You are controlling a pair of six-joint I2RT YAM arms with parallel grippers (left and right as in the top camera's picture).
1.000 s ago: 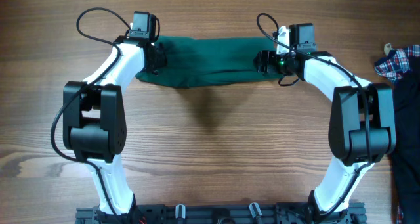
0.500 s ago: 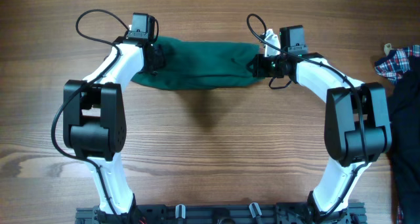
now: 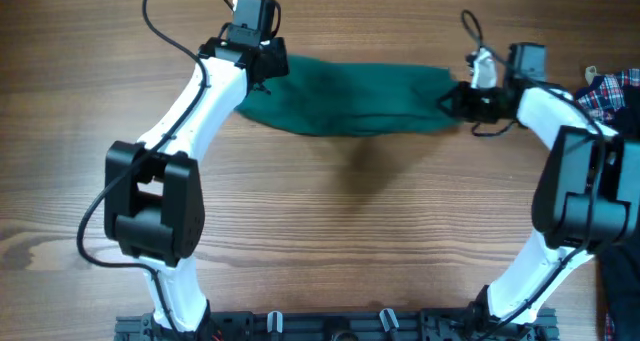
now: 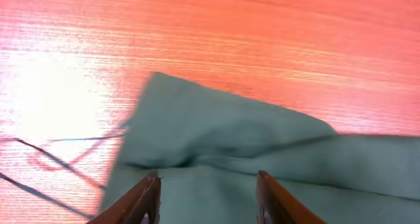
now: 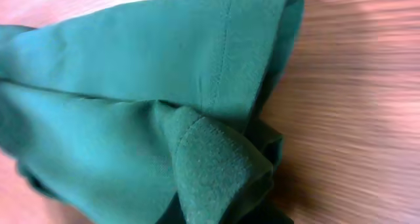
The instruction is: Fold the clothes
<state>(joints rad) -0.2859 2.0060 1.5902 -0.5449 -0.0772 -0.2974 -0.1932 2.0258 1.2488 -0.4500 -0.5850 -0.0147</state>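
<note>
A dark green garment (image 3: 350,101) lies stretched in a band across the far side of the wooden table. My left gripper (image 3: 268,69) is over its left end. In the left wrist view its two fingers stand apart (image 4: 210,184) with flat green cloth (image 4: 223,132) between and beneath them, and the cloth's corner lies ahead on the wood. My right gripper (image 3: 452,99) is at the garment's right end, shut on it. In the right wrist view a bunched fold (image 5: 216,165) fills the lower frame and hides the fingers.
A plaid shirt (image 3: 605,89) and a dark garment (image 3: 620,181) lie at the table's right edge, close to the right arm. A thin cable (image 4: 52,161) trails over the wood left of the left gripper.
The right gripper has shut on the garment's right end. Both arms and the garment have shifted to the right across the table.
</note>
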